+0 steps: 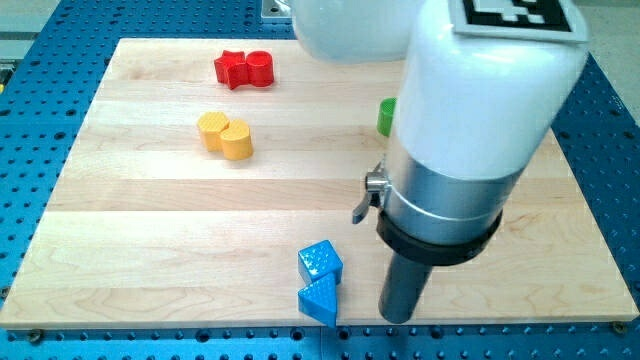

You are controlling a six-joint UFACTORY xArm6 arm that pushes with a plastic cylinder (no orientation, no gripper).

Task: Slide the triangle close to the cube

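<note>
Triangle (319,300), blue, sits at six o'clock on the surface (150,250), already touching the blue cube (320,262) above it (apparently done). My tip (397,318) stands just beside, at its three o'clock; no fingers exist here.

The blue triangle (320,301) lies touching the blue cube (320,262), just below it, near the view's bottom edge

The triangle (319,300) lies at the board's (150,220) bottom edge, touching the cube (320,262) just above it. My tip (397,318) stands near, to their right. 5 other blocks are visible toward the top.
</note>
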